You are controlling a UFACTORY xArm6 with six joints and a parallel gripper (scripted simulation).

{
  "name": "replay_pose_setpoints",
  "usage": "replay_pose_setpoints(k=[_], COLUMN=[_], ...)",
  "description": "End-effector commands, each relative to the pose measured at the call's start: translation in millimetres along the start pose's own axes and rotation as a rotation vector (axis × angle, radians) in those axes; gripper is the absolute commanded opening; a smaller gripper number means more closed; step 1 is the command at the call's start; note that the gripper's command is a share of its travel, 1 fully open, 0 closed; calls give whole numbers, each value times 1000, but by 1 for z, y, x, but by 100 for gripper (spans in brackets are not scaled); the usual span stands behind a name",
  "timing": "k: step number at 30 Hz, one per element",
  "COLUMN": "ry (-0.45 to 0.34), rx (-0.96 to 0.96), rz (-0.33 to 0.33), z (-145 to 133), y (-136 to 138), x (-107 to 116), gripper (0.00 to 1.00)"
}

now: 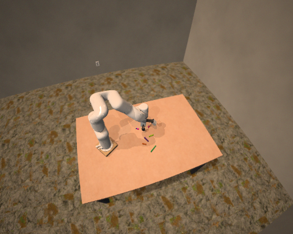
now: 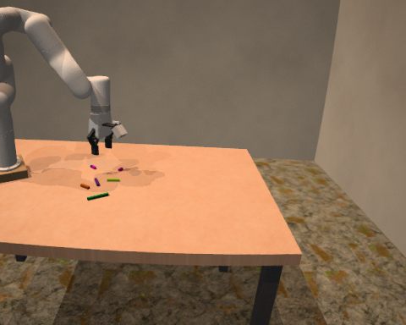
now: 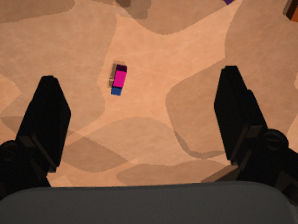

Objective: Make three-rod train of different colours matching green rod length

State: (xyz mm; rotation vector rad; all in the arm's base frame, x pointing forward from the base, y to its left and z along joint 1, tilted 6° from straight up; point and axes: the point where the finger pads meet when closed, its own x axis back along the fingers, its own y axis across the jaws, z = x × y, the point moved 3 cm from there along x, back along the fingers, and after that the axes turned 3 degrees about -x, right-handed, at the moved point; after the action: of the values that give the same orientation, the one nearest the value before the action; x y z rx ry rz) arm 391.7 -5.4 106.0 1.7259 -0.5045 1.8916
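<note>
The gripper (image 1: 143, 128) (image 2: 101, 150) (image 3: 139, 89) has its fingers spread wide, with nothing between them. In the exterior view it hangs above the table (image 1: 179, 146) (image 2: 189, 216) (image 3: 160, 55), left of the middle of the frame, at the end of the white arm (image 1: 121, 105) (image 2: 54, 51).

Below it lie a short magenta rod (image 1: 138, 128) (image 2: 94, 168) (image 3: 119, 79) and a tiny blue rod (image 1: 136, 128) (image 2: 91, 166) (image 3: 116, 91), end to end and roughly in line. The wrist view puts this pair in the upper left, nearer the left-hand finger in the frame, with the blue one at the lower end. Whether a sliver of gap parts them is too small to tell.

Another small magenta piece (image 1: 148, 127) (image 2: 120, 169) lies to the right of the pair in the top and exterior views. The lime rod (image 1: 151, 135) (image 2: 113, 180) lies apart from the pair, below that piece in the top view.

A purple rod (image 1: 146, 139) (image 2: 97, 182) (image 3: 228, 1) lies slanted to the left of the lime one, and an orange rod (image 1: 144, 144) (image 2: 85, 186) (image 3: 294, 11) lies near its lower end in the top view. The long green rod (image 1: 153, 148) (image 2: 98, 196) is lowest of all in the top and exterior views. The three-rod train is unfinished.
</note>
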Motion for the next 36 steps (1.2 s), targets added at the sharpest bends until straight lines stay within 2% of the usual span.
replay_pose_setpoints(k=[1, 14, 21, 22, 36], ry=[-20, -15, -15, -15, -15], rx=[140, 472, 500, 500, 500], rz=[17, 19, 19, 19, 19], z=[24, 76, 81, 81, 81], y=[7, 38, 41, 41, 41], x=[-4, -18, -19, -19, -19], gripper=[100, 100, 100, 24, 24])
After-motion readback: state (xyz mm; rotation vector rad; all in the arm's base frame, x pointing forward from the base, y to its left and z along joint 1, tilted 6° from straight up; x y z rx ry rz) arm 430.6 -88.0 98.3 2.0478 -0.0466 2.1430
